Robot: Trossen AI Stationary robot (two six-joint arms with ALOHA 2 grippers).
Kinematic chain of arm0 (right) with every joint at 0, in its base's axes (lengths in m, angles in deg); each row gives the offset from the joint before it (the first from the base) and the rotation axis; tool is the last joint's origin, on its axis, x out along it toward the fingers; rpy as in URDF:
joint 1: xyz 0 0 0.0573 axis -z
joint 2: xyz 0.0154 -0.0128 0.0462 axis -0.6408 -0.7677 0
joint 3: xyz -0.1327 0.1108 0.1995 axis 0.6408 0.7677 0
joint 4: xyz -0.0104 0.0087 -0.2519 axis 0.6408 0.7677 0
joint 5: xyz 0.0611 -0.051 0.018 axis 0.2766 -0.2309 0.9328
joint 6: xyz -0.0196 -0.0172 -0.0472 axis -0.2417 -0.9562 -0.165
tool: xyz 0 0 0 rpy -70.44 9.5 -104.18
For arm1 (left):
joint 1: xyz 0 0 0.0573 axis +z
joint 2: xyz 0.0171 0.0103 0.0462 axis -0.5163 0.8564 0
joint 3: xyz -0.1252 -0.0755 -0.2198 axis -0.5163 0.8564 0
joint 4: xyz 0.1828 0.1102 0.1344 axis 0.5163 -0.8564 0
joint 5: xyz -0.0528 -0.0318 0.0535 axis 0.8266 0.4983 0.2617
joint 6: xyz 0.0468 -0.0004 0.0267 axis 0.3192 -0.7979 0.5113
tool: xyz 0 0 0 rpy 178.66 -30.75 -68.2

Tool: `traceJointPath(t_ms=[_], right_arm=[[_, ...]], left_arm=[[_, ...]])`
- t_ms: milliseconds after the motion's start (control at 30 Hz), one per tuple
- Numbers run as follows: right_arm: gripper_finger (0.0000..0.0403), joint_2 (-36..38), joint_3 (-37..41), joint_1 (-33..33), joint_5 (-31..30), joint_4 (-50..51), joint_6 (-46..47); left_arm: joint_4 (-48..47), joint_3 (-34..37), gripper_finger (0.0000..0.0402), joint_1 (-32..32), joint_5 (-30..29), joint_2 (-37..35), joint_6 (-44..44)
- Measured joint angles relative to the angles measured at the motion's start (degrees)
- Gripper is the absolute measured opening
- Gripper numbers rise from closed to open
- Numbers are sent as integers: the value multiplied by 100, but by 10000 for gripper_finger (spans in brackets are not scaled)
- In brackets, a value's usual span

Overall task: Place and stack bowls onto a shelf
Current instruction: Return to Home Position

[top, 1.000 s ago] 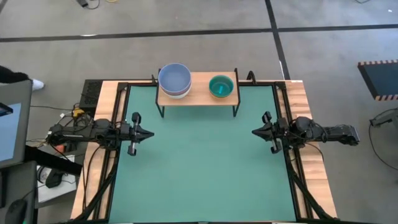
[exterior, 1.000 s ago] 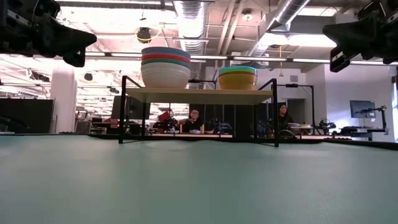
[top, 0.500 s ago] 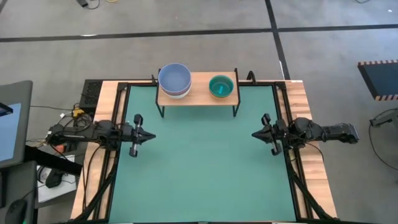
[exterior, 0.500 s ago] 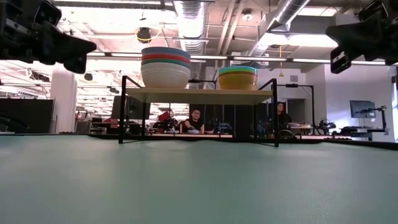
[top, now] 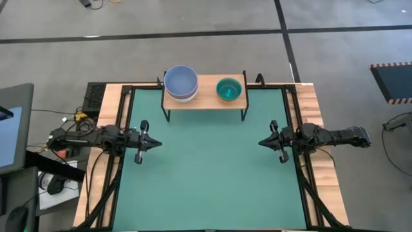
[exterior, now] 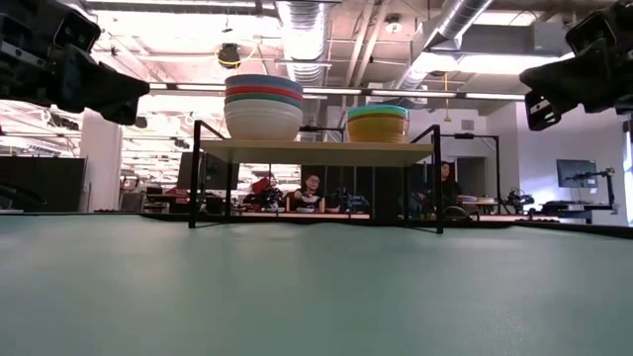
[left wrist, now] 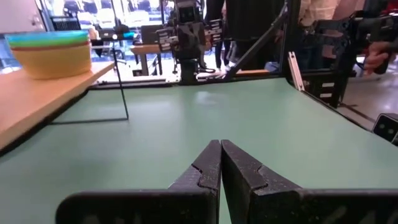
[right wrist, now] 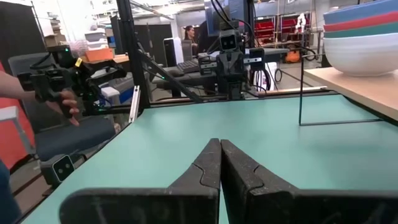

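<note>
The shelf (top: pixel 205 95) stands by its black legs at the table's far edge. Two stacks of bowls rest on its plank top. The left stack (exterior: pixel 263 106) has a white bowl at the bottom, then dark teal and red, with periwinkle blue (top: pixel 180 82) on top. The right stack (exterior: pixel 377 124) has yellow at the bottom, green above it and cyan (top: pixel 228 89) on top. My left gripper (top: pixel 158 143) hovers shut above the table's left side, its fingertips pointing toward the middle. My right gripper (top: pixel 259 143) hovers shut above the right side, facing it. Both are well short of the shelf.
The green work table (top: pixel 206 187) lies between the two grippers and in front of the shelf. Black rails (top: pixel 122 116) run along the table's left and right edges. People sit at desks in the room beyond the table (exterior: pixel 310 190).
Both grippers have drifted slightly toward the table's near edge and sunk a little, staying shut. The bowls and the shelf have not moved.
</note>
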Motion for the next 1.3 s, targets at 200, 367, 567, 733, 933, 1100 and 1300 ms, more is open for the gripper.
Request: traceJointPath(t_ms=[200, 367, 567, 733, 933, 1100, 1300], right_arm=[[29, 0, 2, -17, 4, 20, -142], [29, 0, -7, -22, 4, 146, -301], [29, 0, -7, -170, 7, 175, -401], [31, -2, -7, -236, 7, 192, -404], [32, -2, -4, -229, 7, 201, -402], [32, -2, -4, -229, 7, 203, -402], [32, -2, 0, -229, 7, 203, -402]], left_arm=[[2, 4, 0, 0, -11, 81, -457], [0, 7, 0, 0, -38, 87, -850], [-1, 10, 0, 0, -39, 87, -850], [0, 11, 0, 0, -39, 87, -850], [0, 13, 0, 0, -39, 87, -850], [0, 15, 0, 0, -37, 87, -847], [0, 15, 0, 0, -37, 87, -849]])
